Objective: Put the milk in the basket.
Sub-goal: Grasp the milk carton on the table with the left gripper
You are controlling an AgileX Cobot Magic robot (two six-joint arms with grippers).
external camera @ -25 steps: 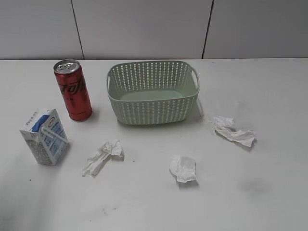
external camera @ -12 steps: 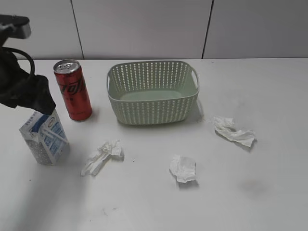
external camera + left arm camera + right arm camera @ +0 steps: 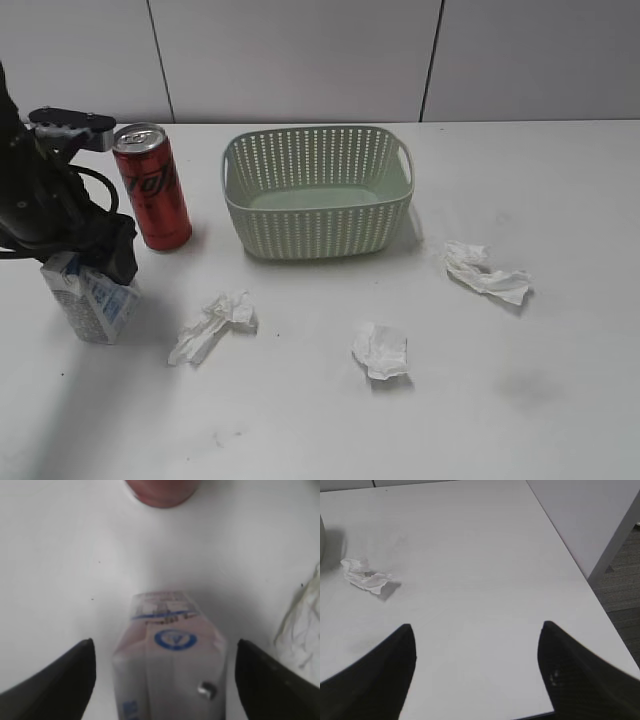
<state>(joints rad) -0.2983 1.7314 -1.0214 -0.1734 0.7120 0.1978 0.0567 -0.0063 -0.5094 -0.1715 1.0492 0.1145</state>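
Observation:
The milk (image 3: 92,305), a small white carton with blue panels, stands upright at the table's left. My left gripper (image 3: 95,262) hangs right over it, covering its top. In the left wrist view the carton (image 3: 170,665) sits between the open jaws (image 3: 165,672), with a gap on each side. The pale green basket (image 3: 318,222) stands at the back centre, to the right of the carton. My right gripper (image 3: 477,665) is open and empty above bare table near the right edge; it does not show in the exterior view.
A tall red soda can (image 3: 152,187) stands just behind the milk, its base showing in the left wrist view (image 3: 162,490). Crumpled tissues lie at the front left (image 3: 212,325), front centre (image 3: 380,350) and right (image 3: 485,272). The table's right edge (image 3: 580,575) drops to floor.
My left arm has come into view from the left and lowered onto the milk, now covering its top. The carton, can, basket and tissues have not moved.

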